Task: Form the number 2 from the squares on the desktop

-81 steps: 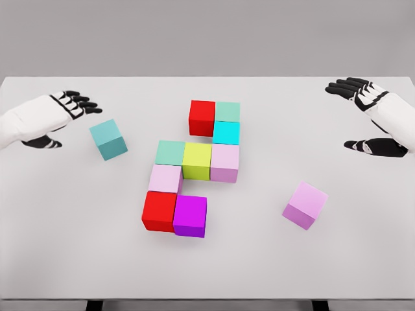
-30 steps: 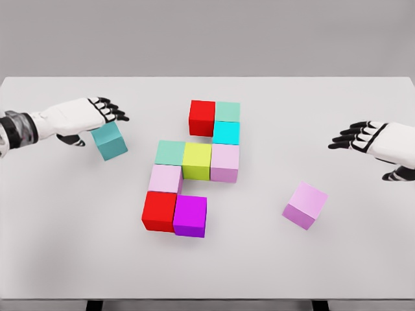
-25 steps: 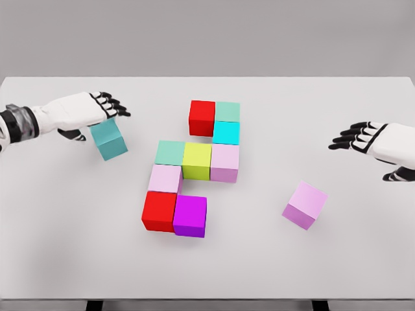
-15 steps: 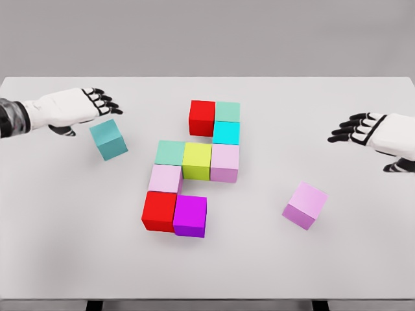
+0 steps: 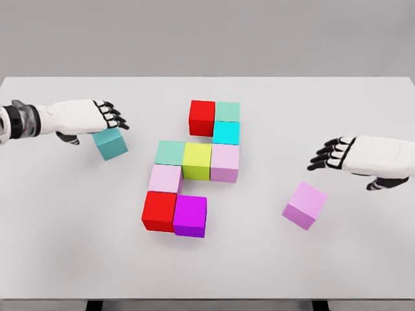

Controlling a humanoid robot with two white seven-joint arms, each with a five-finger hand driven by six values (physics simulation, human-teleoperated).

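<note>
Several coloured cubes sit joined in the middle of the white table (image 5: 58,220): a red cube (image 5: 202,117), a mint one (image 5: 227,111), cyan (image 5: 225,133), green (image 5: 170,153), yellow-green (image 5: 197,161), pink (image 5: 225,162), pale pink (image 5: 165,179), red (image 5: 159,210) and magenta (image 5: 190,216). A loose teal cube (image 5: 110,144) lies at the left. My left hand (image 5: 107,118) hovers over its top edge, fingers spread, holding nothing. A loose pink cube (image 5: 305,205) lies at the right, tilted. My right hand (image 5: 334,154) is open, just above and right of it.
The table's front edge (image 5: 207,299) runs along the bottom of the view. A grey wall stands behind the table.
My left hand dipped back down onto the top of the teal cube. My right hand moved left and lower, toward the loose pink cube. No cube has shifted.
</note>
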